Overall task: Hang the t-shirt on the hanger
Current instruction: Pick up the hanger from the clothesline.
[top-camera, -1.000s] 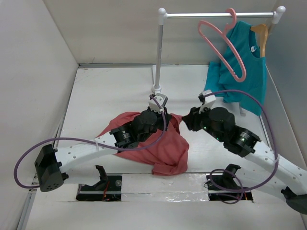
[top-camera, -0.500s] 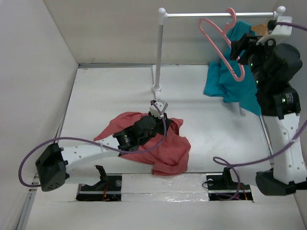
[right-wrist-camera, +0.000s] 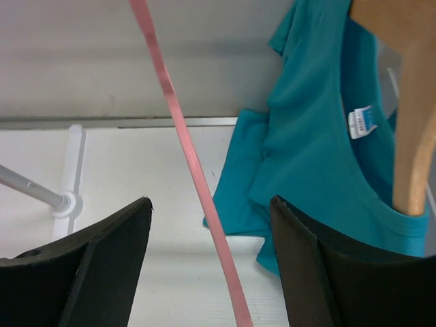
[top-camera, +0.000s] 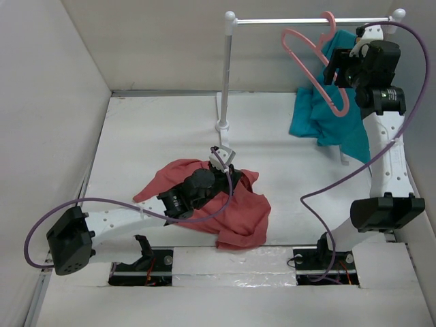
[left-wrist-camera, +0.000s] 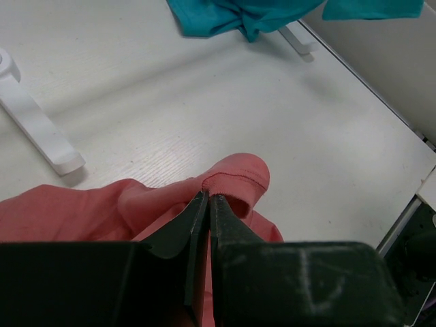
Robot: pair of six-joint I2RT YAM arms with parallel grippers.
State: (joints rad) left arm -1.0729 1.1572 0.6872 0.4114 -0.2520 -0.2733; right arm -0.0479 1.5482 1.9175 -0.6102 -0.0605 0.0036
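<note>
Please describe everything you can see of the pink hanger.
The pink hanger is thin and smooth, apparently plastic, with a curved hook and a slim open frame. It carries nothing and hangs tilted by its hook from the metal rail, in front of the teal t-shirt; whether they touch is unclear. In the right wrist view, one of its arms runs between the open fingers of the right gripper, which has not closed on it.

The t-shirt (top-camera: pixel 242 218) is showing matt, creased cloth; the table (left-wrist-camera: pixel 170 88) is showing white, faintly grained paint. The hanger (right-wrist-camera: pixel 182 136) is looking like smooth plastic, the rail (top-camera: pixel 306 21) gleaming like metal.
</note>
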